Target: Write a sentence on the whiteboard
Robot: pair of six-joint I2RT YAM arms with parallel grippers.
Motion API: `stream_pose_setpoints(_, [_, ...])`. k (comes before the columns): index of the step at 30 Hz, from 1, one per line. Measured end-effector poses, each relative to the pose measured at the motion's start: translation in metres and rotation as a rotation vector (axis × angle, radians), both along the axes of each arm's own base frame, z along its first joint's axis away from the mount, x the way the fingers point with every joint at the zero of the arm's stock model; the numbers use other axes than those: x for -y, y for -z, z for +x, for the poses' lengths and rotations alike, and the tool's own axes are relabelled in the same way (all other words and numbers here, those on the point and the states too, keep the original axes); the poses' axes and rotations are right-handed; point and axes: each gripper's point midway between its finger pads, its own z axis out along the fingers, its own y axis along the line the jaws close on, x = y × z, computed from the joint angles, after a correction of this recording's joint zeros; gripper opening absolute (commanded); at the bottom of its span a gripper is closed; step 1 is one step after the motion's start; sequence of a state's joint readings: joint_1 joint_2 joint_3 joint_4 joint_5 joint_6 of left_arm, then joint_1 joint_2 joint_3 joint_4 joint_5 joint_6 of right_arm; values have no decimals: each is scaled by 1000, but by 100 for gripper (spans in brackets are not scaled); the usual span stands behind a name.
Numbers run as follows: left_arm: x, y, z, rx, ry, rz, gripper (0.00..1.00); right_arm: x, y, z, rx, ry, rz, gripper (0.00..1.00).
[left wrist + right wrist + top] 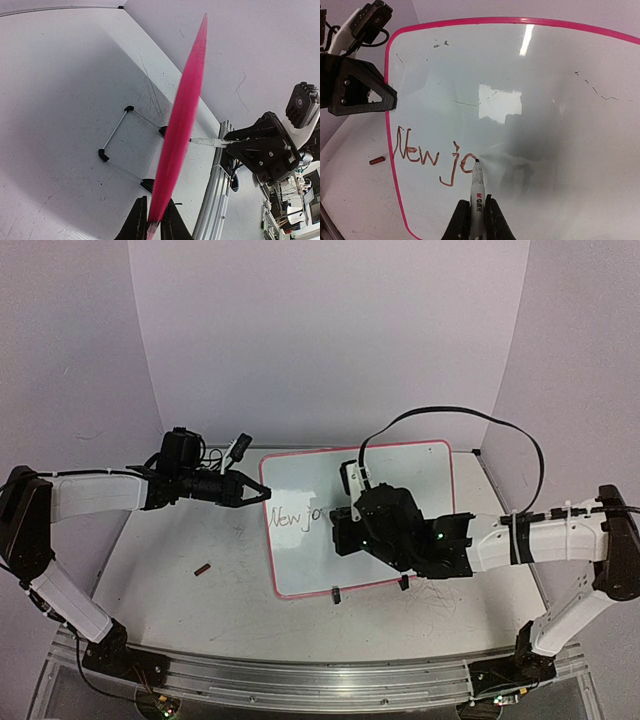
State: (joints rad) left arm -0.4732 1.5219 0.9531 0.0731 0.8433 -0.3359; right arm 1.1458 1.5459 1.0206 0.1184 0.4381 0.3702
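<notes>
On your left, the left fingers [137,225] are clenched on the pink rim of the whiteboard [400,475], pinching its left edge to steady it. The board stands propped up on the surface [170,590] between the two arms, slightly askew. That pinch is thin and right at the rim. If you press hard with the pen, the board could twist out of it or pivot about it, and the writing would skew. Lifting that edge would also tilt the board away from the pen tip. Near that arm, a small dark-red piece [203,567], perhaps a cap, lies loose on the surface, apart from the board. A sweeping forearm could knock it away.

Moving right, the sentence [432,157] reads "New jo" near the board's left edge, and the "jo" sits slightly lower than "New". The marker [478,192] has its tip touching the board at the end of the "o". The right fingers [460,222] are closed tight round its barrel. Too much force may push the pen back through that grip, and too little will break the strokes. Farther right the board is blank, so you have room. However, the right arm's bulk hides the pen tip from the overhead camera, so you may drift off line or smear wet ink.
</notes>
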Motion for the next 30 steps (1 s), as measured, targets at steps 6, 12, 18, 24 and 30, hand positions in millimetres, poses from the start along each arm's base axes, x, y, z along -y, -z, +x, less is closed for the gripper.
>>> stream_pose_setpoints(6, [0,0,0,0,0,0,9,2,1,2,6,16,-7,0])
stream_pose_setpoints(12, [0,0,0,0,0,0,9,1,6,3,3,20,-19,0])
stream_pose_setpoints(18, [0,0,0,0,0,0,9,2,8,4,5,25,-27,0])
stream_pose_setpoints(24, [0,0,0,0,0,0,9,2,8,4,5,28,-28,0])
stream_pose_setpoints(30, [0,0,0,0,0,0,9,3,9,4,0,29,-28,0])
